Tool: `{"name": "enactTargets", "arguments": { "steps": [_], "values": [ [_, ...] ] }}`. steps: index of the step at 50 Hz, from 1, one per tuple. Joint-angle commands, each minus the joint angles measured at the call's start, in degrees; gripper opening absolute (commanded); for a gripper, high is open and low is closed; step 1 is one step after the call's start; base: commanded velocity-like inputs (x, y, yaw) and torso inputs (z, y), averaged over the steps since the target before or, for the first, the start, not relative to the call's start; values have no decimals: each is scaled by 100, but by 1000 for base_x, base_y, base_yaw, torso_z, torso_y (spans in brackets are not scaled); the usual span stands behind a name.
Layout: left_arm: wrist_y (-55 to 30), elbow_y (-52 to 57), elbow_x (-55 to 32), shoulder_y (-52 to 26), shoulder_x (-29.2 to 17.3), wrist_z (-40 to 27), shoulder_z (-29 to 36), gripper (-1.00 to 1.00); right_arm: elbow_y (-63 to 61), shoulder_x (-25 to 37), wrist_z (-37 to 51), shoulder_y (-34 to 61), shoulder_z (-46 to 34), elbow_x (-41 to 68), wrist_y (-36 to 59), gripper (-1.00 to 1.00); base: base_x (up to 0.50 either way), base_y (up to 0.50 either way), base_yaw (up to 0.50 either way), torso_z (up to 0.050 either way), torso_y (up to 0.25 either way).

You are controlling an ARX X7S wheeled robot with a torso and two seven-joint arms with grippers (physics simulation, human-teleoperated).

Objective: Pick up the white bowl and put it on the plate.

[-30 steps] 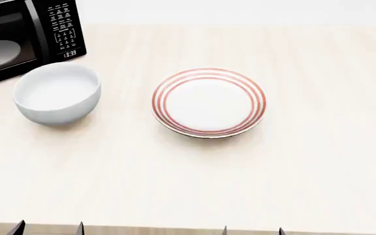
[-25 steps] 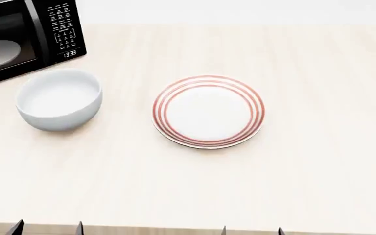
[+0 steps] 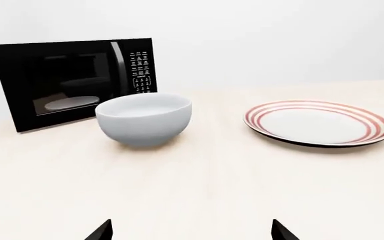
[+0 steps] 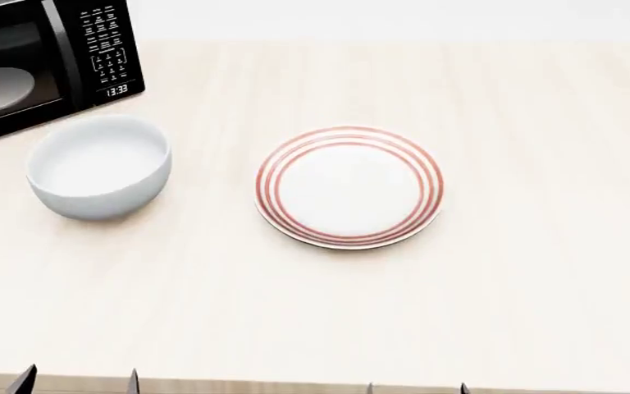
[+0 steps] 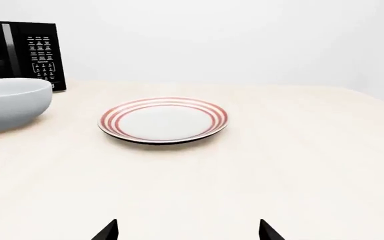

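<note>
Pale, light-wood table (image 4: 512, 287) carrying three things. The plain, deep, round white bowl (image 4: 98, 167) with glossy sides stands upright near the table's left edge, empty, touching nothing but the table. The round, shallow white plate with three concentric red rings around its rim (image 4: 349, 186) lies flat near the table's middle, well apart from the bowl and to its right in the head view, with bare table between them. A black microwave oven (image 4: 36, 61) with a dark glass door and a white-lettered keypad occupies the far left corner, just behind the bowl; a pale disc shows through its door, and its display reads 13:33. A plain white wall stands behind the table's far edge.

In the left wrist view the white bowl (image 3: 144, 119) sits directly in front of the microwave oven (image 3: 72, 82), with the plate (image 3: 318, 122) off to one side. In the right wrist view the plate (image 5: 163, 120) lies ahead, and the bowl (image 5: 8, 103) is cut by the picture's edge.

Left tool (image 4: 78, 382) and right tool (image 4: 416, 387) both rest at the table's near edge, only their dark fingertips visible. Each tool's fingertips stand wide apart and grip nothing.
</note>
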Motion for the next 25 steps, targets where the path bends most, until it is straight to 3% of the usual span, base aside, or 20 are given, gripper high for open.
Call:
{"name": "enactTargets", "arguments": {
  "steps": [1,12,25],
  "values": [
    [79,371,233,181,-38,-11,-140,100,-605,43,-45,-202,-58,-92,288,100,0,0,0,0,0],
    [-530,1924,162,316,-210,-197,-258,100,-2182,191,425,-421,-359,-855,634,100,0,0,0,0,0],
    [-1222,3362,116,503,-314,-251,-137,100,-3416,259,476,-460,-371,-786,1167,100,0,0,0,0,0]
  ]
}}
